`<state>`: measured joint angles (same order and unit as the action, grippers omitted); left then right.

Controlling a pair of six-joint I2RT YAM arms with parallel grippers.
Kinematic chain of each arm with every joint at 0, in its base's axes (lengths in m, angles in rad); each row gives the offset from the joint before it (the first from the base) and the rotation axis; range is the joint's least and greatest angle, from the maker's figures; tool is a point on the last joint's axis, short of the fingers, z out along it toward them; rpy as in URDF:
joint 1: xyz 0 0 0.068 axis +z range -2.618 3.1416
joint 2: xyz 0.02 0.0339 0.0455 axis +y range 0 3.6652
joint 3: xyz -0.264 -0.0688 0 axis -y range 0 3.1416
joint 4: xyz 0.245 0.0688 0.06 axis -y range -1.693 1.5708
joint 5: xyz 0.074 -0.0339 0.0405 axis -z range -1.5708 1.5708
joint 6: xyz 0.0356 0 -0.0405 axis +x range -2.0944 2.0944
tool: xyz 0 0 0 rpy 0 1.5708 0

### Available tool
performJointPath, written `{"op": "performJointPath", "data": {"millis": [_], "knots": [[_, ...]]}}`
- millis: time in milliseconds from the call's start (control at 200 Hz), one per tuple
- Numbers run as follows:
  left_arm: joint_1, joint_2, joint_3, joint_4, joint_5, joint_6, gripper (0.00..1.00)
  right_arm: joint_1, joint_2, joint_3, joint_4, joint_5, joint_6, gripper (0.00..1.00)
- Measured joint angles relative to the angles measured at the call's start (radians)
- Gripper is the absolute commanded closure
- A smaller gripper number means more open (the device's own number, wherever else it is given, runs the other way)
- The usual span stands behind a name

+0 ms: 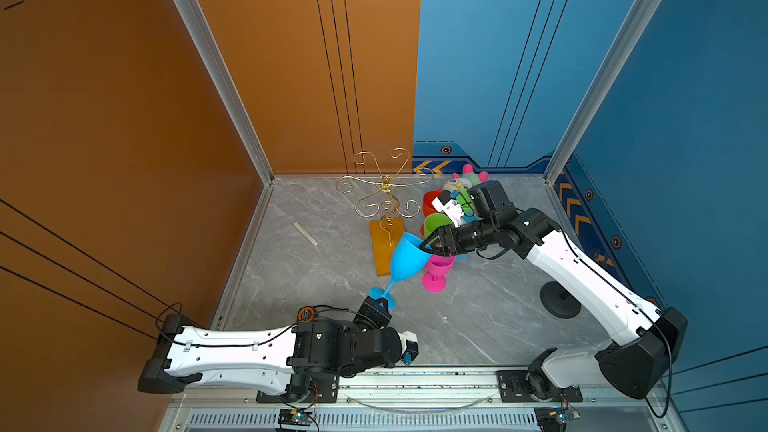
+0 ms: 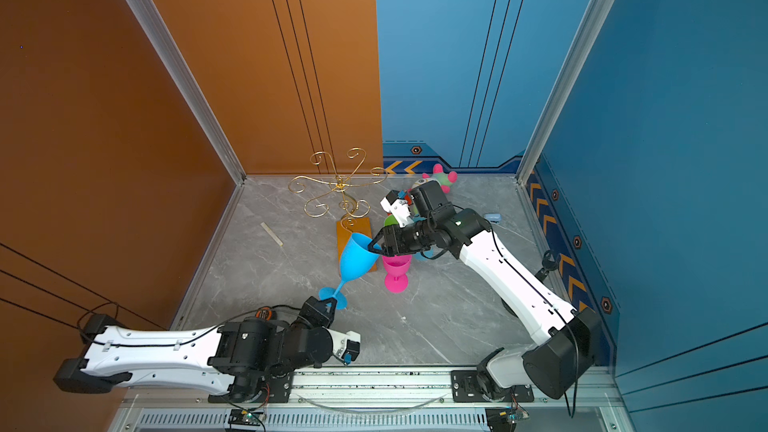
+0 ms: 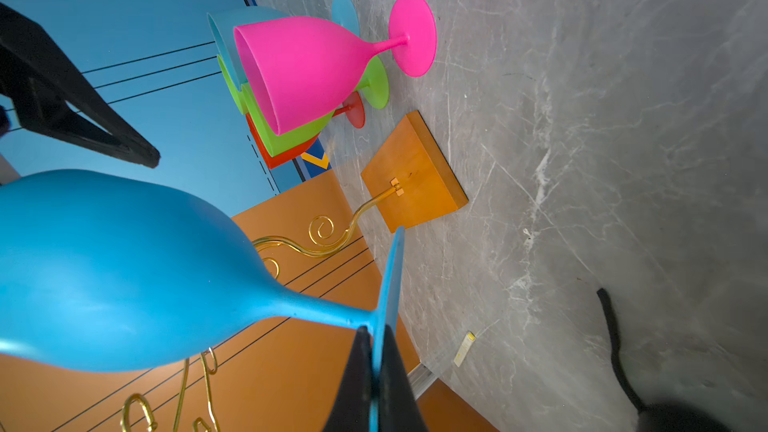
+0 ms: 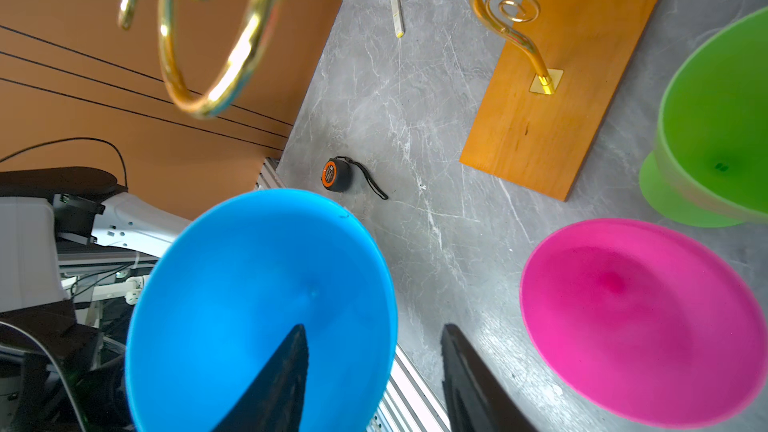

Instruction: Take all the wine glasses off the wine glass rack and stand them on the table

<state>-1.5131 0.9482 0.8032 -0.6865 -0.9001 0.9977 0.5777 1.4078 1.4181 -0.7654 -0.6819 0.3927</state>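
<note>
Blue wine glass (image 1: 409, 257) off rack (image 1: 385, 191) — tilted, near rack base. Left tool (image 1: 384, 304) clenched on its foot. Right tool (image 1: 428, 246) spread astride rim — one finger (image 4: 274, 371) inside bowl.

orange wall (image 1: 104, 118), blue wall (image 1: 478, 56), grey marble floor (image 1: 478, 317)

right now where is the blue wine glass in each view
Top view: the blue wine glass is near the middle, a little low, and tilted.
Top view: it appears just left of the middle, with the same tilt.
Left wrist: it fills the lower left, seen side-on.
Right wrist: it is at lower left, looking into the bowl.
Shared landmark: the rack's wooden base.
</note>
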Motion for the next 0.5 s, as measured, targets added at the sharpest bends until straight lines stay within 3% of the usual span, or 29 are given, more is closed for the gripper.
{"op": "performJointPath", "data": {"millis": [280,501], "knots": [[0.000,-0.002,-0.052,0.100,-0.067,0.112,1.00,0.000,0.010,0.010,-0.001,-0.044,0.004,0.82],[0.000,-0.013,-0.063,0.111,-0.090,0.137,0.96,-0.003,0.010,0.019,-0.002,-0.048,0.015,0.95]]}}
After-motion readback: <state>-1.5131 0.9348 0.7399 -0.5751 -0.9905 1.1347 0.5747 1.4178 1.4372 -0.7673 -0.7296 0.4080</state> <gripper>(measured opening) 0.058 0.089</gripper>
